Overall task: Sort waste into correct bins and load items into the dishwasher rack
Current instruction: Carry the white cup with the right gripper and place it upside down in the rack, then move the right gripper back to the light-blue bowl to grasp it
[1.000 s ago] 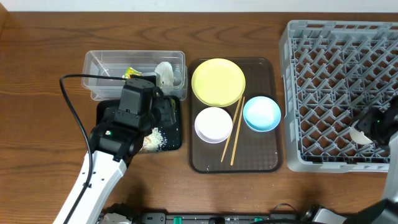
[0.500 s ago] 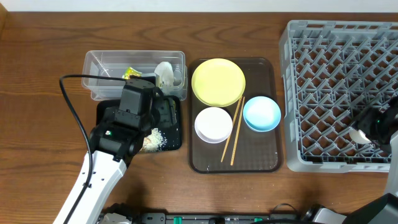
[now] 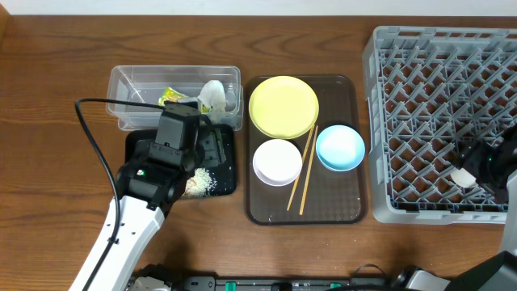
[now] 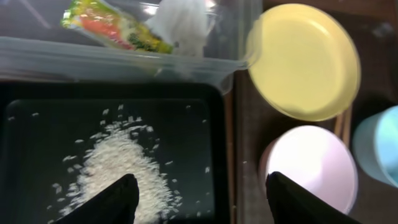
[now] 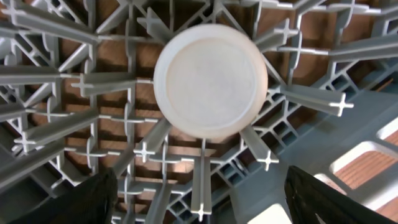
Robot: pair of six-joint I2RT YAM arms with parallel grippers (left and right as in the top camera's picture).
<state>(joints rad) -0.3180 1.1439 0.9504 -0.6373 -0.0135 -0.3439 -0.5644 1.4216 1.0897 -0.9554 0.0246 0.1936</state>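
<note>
The small white cup (image 5: 210,81) on dishwasher rack (image 5: 56,81)
Right gripper (image 5: 205,199) released above it (near wall close by); left gripper (image 4: 205,202) spread over rice scraps (image 4: 118,168).

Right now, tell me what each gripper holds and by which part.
Nothing is held. The left gripper is open above the rice; the right gripper is open, and the cup sits in the rack beyond its fingertips.

Left arm (image 3: 121,218): you had it reaching up from the near-left edge, wrist pitched downward. Left gripper (image 4: 200,186): fingers spread wide, pointing down. Right arm (image 3: 494,166): sat at the right edge, mostly out of frame. Right gripper (image 5: 200,183): fingers parted wide, pointing down.
</note>
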